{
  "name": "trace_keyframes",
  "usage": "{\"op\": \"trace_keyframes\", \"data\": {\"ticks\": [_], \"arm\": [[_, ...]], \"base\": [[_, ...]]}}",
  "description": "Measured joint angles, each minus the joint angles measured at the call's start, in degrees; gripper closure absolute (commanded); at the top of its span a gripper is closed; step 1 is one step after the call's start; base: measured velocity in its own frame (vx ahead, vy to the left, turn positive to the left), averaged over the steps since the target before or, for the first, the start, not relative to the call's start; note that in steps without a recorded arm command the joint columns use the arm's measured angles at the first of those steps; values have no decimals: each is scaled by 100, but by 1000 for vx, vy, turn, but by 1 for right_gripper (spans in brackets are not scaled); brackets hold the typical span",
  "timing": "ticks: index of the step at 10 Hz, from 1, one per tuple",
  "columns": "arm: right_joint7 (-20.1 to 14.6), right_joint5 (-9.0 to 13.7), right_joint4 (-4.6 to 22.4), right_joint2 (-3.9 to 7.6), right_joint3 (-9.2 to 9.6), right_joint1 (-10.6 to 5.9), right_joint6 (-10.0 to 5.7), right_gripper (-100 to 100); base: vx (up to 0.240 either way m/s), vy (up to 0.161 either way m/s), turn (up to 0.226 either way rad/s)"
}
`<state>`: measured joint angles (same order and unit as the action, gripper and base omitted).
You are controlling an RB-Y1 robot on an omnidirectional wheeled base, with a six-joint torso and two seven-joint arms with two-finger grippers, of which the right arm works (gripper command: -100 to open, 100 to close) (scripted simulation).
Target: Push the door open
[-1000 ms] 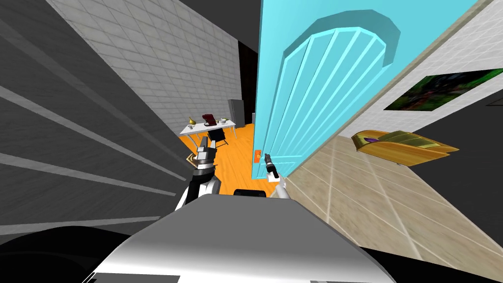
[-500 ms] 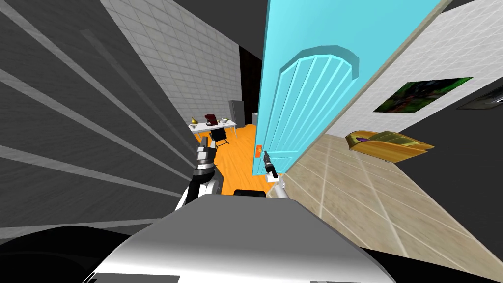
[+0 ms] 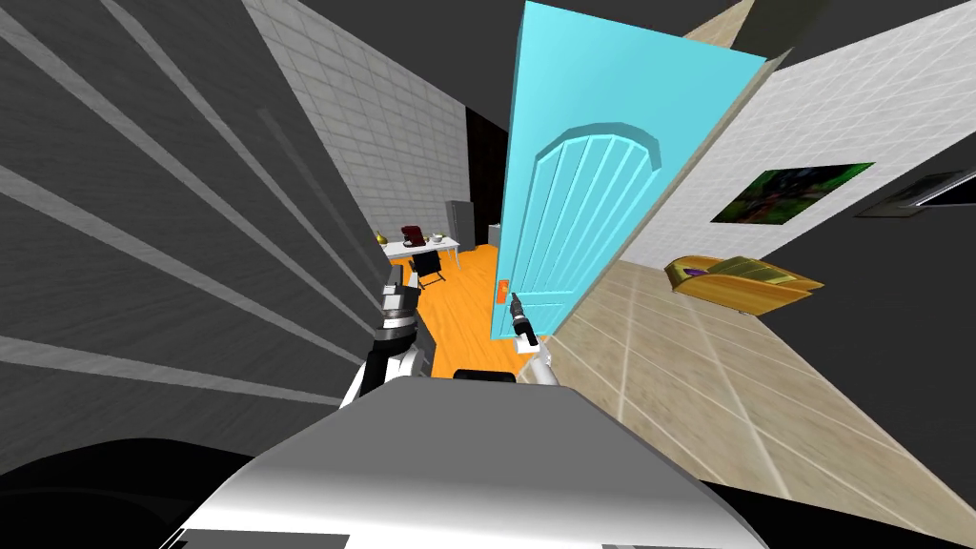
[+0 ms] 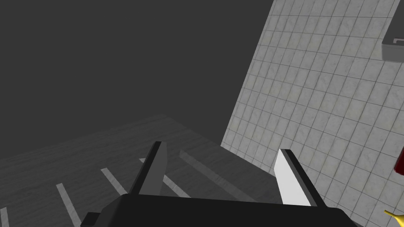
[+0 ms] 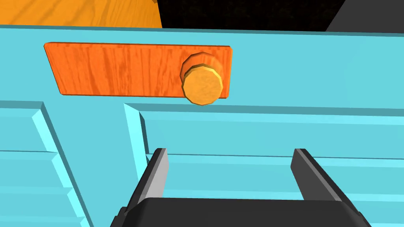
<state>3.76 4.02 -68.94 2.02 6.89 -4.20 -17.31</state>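
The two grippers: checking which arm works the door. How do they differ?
The right gripper faces the turquoise door, near its orange knob; the left gripper faces a dark grey wall. The right gripper is at the door's edge; the left gripper hangs clear of it. Both are open, empty.

Door (image 3: 591,191), middle of frame: smooth turquoise, painted look, matt, no grain. Handle plate (image 5: 130,71): orange with clear wood grain. Knob (image 5: 202,86): yellower, faint grain on its face. Floor (image 3: 457,305) past the door, centre: orange wood boards. Wall (image 3: 381,124), upper middle: pale grey tiles, mottled, stone-like, matt. Lower right, tiled surface (image 3: 724,372): beige, slightly grainy, pale seams. Left side, dark grey surface (image 3: 143,238): matt, faint grain, lighter stripes. My right gripper (image 5: 230,155): smooth matt grey blades, dark matt box.
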Motion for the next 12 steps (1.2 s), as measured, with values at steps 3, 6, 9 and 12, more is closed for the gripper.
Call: {"op": "trace_keyframes", "data": {"ticks": [3, 6, 9, 12], "arm": [[68, -26, 33, -51, -42, -21, -31, -100], [136, -51, 62, -228, -83, -54, -49, 100], [131, -50, 61, -213, -86, -59, -53, 100], [133, -51, 79, -212, -82, -35, -39, 100]], "base": [[226, 34, 16], [99, 9, 4], [-29, -2, 0], [31, -7, -29]]}}
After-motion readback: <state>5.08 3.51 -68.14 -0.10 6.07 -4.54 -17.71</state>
